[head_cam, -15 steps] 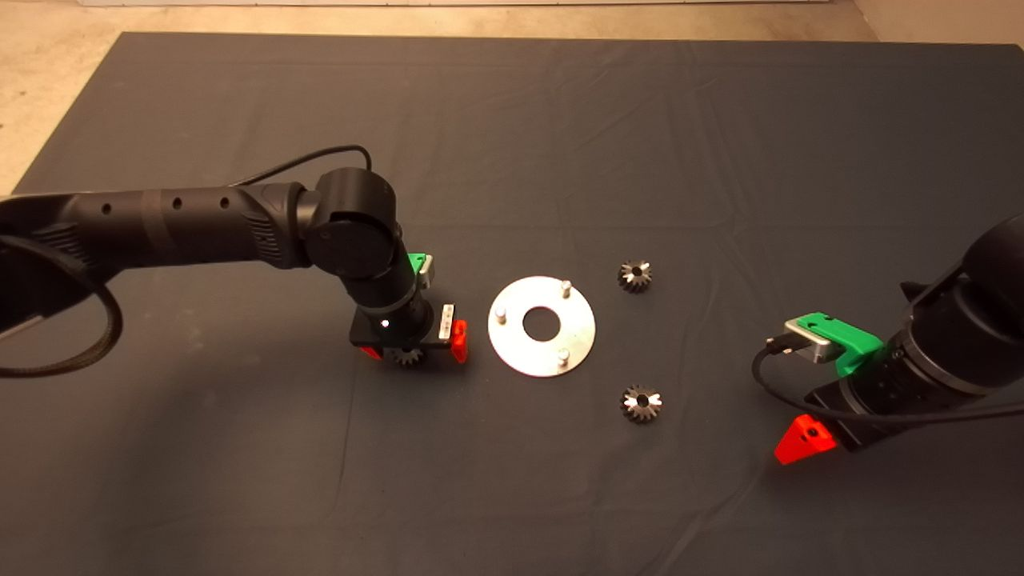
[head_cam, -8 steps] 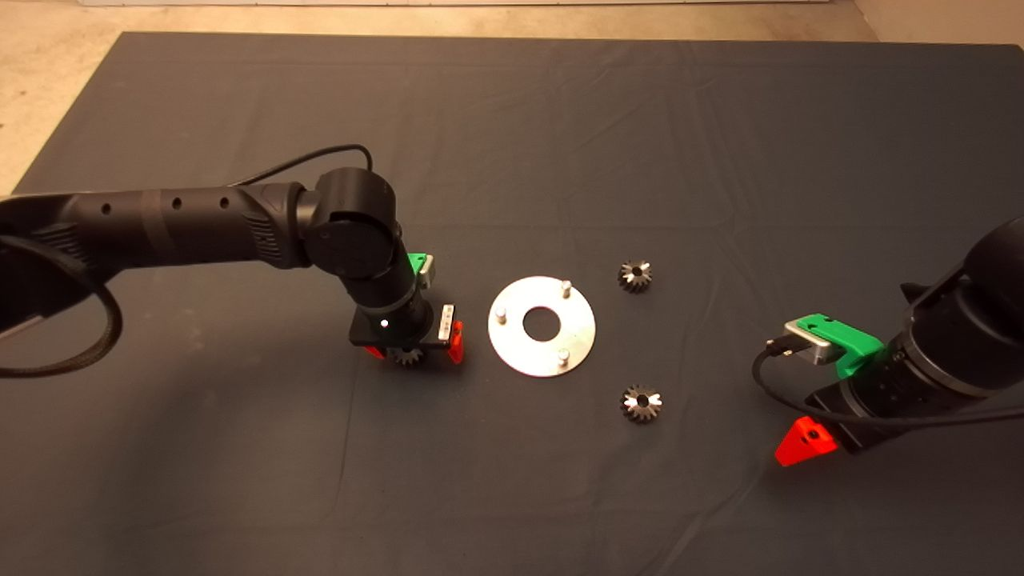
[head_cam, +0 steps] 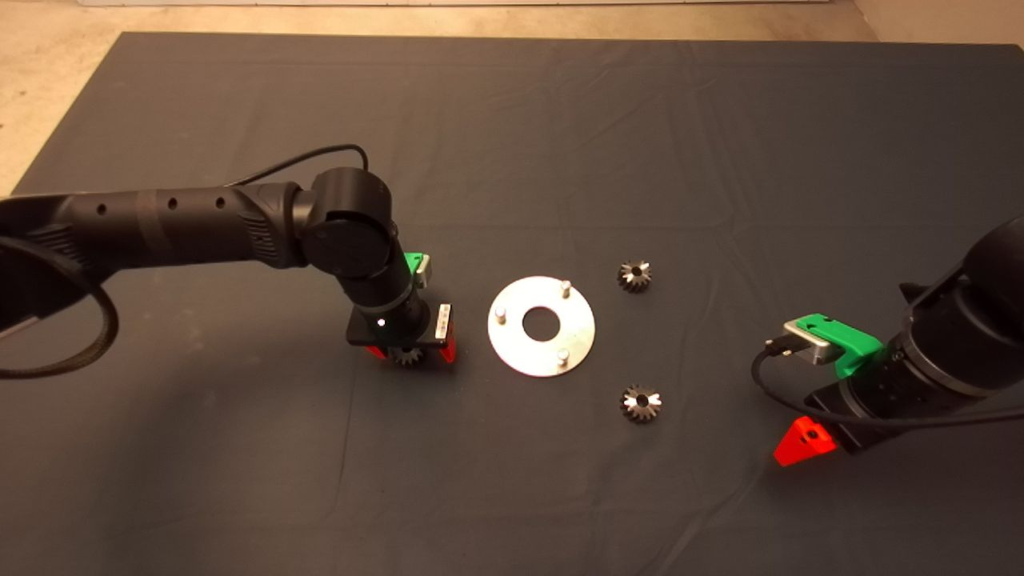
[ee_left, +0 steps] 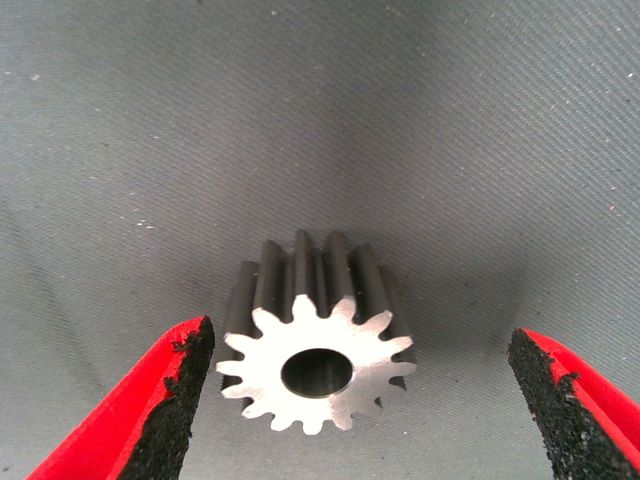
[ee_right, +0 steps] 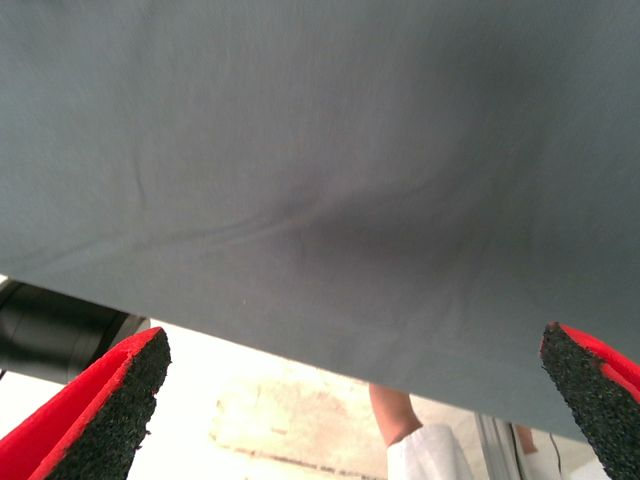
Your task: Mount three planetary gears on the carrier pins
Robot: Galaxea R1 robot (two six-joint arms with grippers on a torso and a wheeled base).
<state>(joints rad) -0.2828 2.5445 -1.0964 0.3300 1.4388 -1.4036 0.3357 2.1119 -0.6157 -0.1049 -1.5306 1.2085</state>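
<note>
Head view: three planetary gears [head_cam: 634, 276], three carrier pins [head_cam: 565, 285].

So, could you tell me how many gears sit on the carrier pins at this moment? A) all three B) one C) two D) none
D: all three carrier pins stand bare on the round plate; two gears lie on the mat, and the third gear sits between the open left gripper fingers.

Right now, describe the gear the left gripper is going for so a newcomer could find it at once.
Start at the shiny round metal plate mid-mat. On its left the left gripper is down at the mat, its red fingers open around a small silver toothed gear lying flat. The other two gears lie right of the plate, with no gripper near.
</note>
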